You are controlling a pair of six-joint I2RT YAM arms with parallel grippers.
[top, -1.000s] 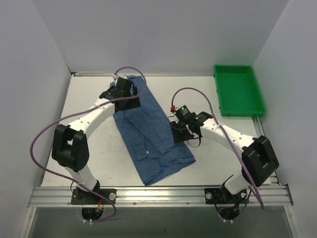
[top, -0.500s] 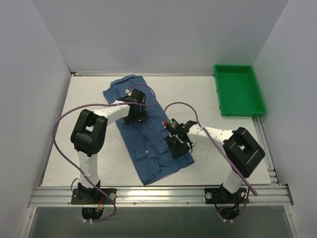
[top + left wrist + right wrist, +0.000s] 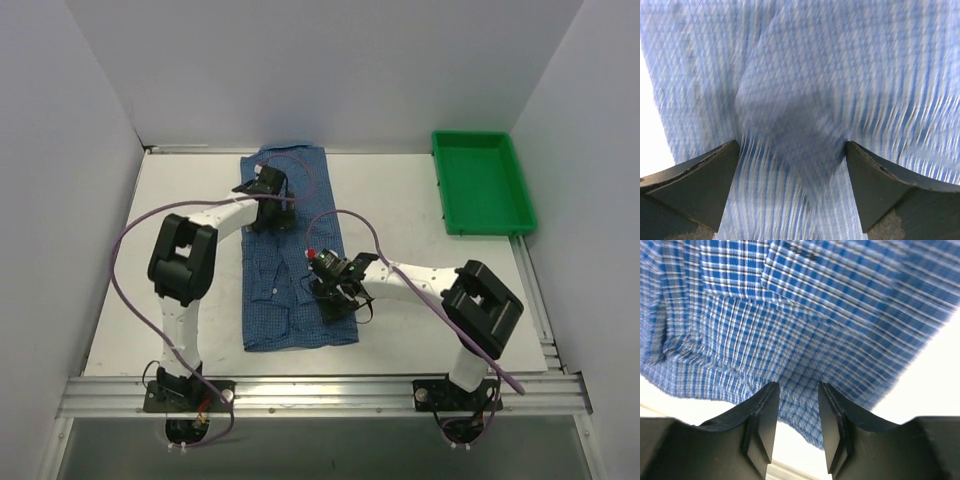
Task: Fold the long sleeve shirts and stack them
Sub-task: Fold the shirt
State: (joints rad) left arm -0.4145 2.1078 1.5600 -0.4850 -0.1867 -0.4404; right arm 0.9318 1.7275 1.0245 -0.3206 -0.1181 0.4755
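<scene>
Long sleeve shirt (image 3: 290, 260): swung from diagonal to square on desk (image 3: 420, 200), left of green tray (image 3: 483, 182). Narrowed right gripper parted over right edge; left gripper (image 3: 268, 190) spread wide above. Probably aligned for folding.

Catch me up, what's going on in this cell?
Two arms are working on a blue checked shirt spread lengthwise on the table. The left claw is wide open right over the shirt's far end. The right claw sits at the shirt's right edge, narrowly parted with cloth showing in the gap. Whether it has a grip isn't clear. A green tray sits at the far right.
</scene>
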